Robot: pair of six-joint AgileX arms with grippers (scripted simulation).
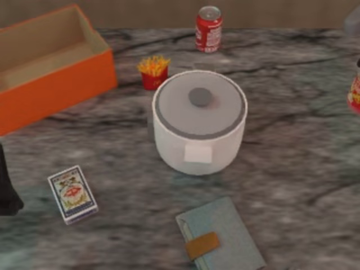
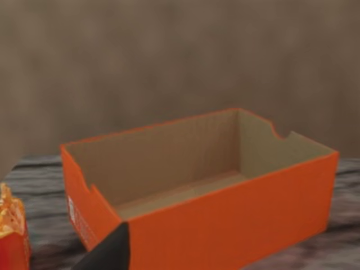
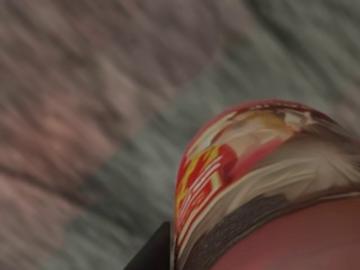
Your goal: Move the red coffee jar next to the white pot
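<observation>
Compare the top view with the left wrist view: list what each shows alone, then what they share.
Only the top view shows the white pot at the table's middle, the soda can, the card box, the notebook, a sliver of the red coffee jar at the right edge, and the left arm parked at the left edge.

Only the left wrist view shows one dark finger of the left gripper.

Both show the empty orange box, the fries carton, the marbled table and the far wall behind it.
</observation>
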